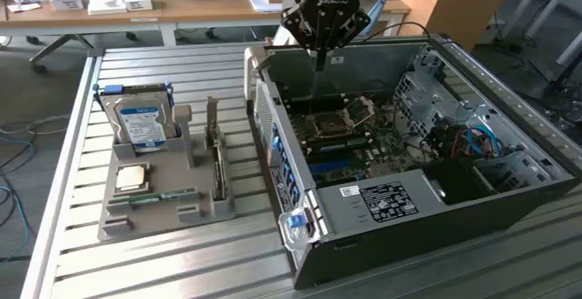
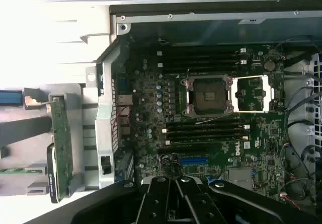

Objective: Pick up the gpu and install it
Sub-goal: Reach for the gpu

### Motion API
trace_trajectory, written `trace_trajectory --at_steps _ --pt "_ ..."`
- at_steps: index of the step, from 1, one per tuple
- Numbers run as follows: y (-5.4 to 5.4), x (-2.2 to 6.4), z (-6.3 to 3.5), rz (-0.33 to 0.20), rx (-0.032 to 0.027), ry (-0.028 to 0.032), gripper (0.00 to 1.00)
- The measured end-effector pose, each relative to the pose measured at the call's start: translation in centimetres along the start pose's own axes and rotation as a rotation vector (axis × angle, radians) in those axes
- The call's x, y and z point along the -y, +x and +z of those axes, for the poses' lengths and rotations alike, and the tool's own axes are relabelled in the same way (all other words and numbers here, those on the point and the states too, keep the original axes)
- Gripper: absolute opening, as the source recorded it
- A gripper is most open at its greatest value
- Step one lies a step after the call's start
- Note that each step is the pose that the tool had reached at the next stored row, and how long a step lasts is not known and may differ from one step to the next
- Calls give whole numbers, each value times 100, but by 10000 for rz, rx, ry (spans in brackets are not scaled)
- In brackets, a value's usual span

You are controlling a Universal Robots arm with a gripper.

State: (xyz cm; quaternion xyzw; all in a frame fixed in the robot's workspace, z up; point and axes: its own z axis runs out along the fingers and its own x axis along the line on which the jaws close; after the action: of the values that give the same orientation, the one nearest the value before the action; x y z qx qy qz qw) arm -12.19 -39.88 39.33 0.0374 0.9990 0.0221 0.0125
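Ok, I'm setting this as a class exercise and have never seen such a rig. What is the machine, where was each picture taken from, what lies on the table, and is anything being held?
The machine is a robot arm ending in a gripper, a clamp with fingers. One picture comes from a camera standing off the arm, looking over the slatted metal table. The other comes from a camera on the arm's wrist, looking down past the gripper into the open computer case.

Beside the case on the table, a grey holder carries a hard drive, a processor chip, a memory stick and the gpu, which stands on edge in its slot.

The gripper hangs over the motherboard inside the case. It is shut and holds nothing.
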Motion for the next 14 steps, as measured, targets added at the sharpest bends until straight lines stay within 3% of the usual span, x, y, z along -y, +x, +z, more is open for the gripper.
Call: trace_trajectory --at_steps 14 --pt "4 0 0 1 0 0 11"
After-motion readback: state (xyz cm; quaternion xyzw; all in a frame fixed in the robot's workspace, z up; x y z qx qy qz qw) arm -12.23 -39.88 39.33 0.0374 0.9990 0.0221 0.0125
